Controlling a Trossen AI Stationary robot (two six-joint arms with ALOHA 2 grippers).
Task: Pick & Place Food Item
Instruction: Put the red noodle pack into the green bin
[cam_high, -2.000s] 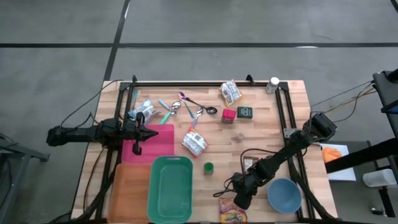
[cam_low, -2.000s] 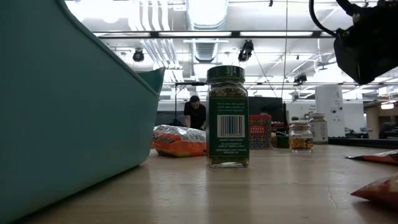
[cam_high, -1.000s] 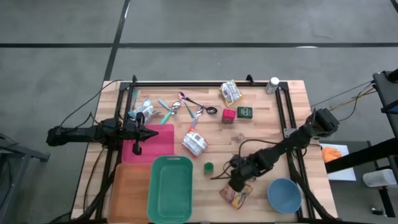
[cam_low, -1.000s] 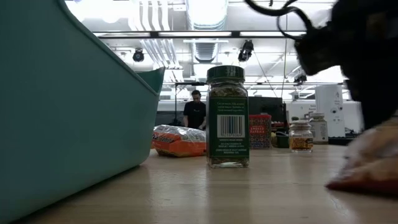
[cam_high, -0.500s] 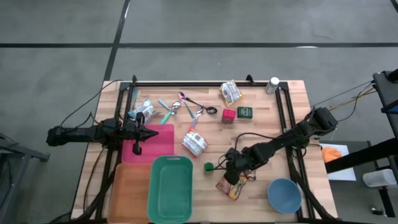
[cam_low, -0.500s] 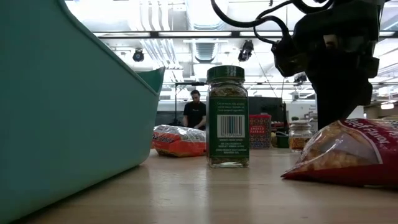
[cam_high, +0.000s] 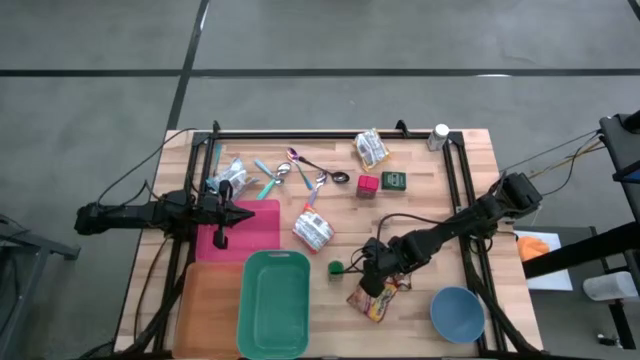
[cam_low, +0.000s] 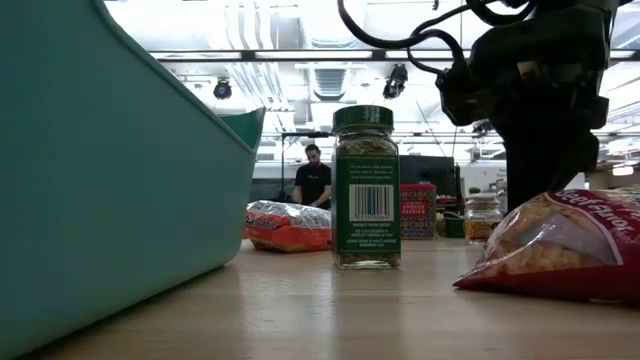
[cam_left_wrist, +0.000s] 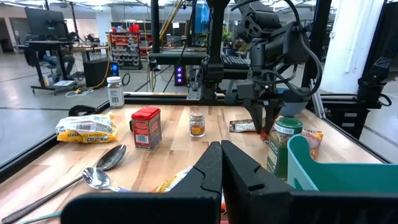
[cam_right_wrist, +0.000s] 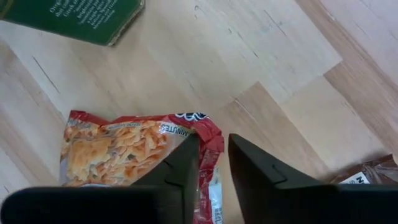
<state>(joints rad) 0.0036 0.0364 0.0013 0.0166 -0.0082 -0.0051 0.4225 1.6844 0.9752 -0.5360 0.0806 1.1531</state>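
A: We begin at the right gripper (cam_high: 375, 283), which stands over the desk (cam_high: 470, 160) toward the near edge, right of the middle. In the right wrist view its fingers (cam_right_wrist: 180, 171) sit a narrow gap apart, straddling the red edge of the food pouch (cam_right_wrist: 134, 149). We cannot tell whether they pinch it or have let go.

B: And the pouch itself?

A: We see it lying on the desk, just beside the small green-capped spice jar (cam_high: 336, 268), between the teal bin (cam_high: 273, 302) and the blue bowl (cam_high: 457, 313). In the low view the pouch (cam_low: 560, 245) rests on the wood to the right of the jar (cam_low: 366, 188), with the dark gripper body directly above it.

B: What of the other arm?

A: The left gripper (cam_high: 222, 240) waits clenched shut, holding nothing, over the pink mat (cam_high: 250, 228) by the desk's left edge. Toward the far edge we note spoons (cam_high: 310, 172), a red tin (cam_high: 368, 185) and a green box (cam_high: 394, 180).
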